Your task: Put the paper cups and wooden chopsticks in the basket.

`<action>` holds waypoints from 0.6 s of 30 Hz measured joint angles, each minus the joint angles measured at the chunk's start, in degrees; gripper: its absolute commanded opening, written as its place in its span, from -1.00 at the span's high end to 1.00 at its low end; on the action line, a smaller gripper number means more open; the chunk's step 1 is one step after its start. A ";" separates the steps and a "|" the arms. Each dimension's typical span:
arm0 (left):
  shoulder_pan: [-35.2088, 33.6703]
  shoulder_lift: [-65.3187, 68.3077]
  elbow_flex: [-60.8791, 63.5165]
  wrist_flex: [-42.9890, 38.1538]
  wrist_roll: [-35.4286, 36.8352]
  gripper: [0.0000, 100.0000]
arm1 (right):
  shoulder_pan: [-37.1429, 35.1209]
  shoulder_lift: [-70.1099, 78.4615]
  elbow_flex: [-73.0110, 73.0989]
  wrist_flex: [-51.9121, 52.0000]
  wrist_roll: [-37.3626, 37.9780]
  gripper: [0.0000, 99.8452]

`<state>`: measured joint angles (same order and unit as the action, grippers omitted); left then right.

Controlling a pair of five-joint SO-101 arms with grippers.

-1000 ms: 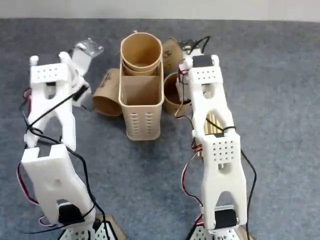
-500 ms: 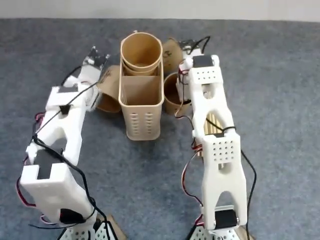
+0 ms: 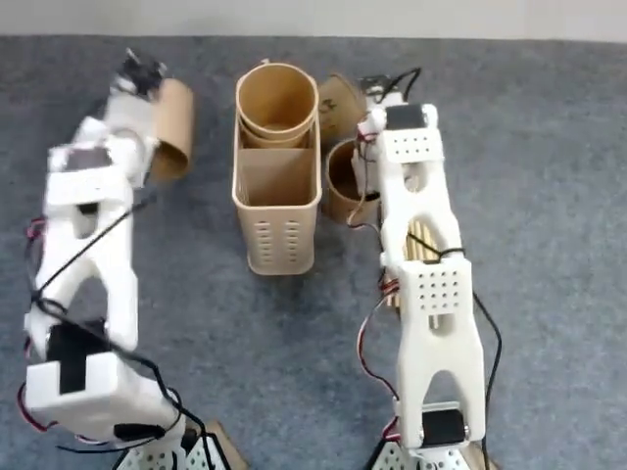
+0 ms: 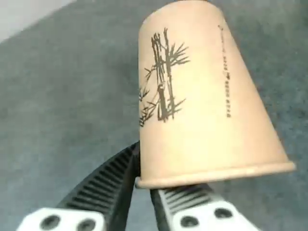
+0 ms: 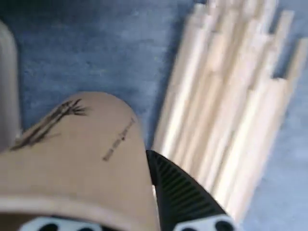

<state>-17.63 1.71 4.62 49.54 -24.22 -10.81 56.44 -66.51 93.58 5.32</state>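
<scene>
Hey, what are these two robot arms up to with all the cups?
They are packing things into the basket. The left pincer grips one paper cup by its rim, off to the basket's side. The right arm is over another cup, which sits beside the wooden chopsticks. The basket already holds stacked cups in one compartment.
</scene>
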 measured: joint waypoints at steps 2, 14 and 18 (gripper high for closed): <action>0.18 -1.05 -8.35 11.16 0.00 0.99 | 0.97 0.00 -5.54 2.90 0.00 0.99; 7.38 -3.43 -47.47 51.60 0.00 0.99 | 4.31 -0.53 -27.96 6.68 0.00 0.99; 10.90 -3.52 -47.74 51.78 1.49 0.99 | 5.63 -9.05 -27.25 6.77 0.00 0.99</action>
<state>-6.73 -1.80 -43.12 101.32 -22.73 -5.19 47.38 -93.76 100.35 5.32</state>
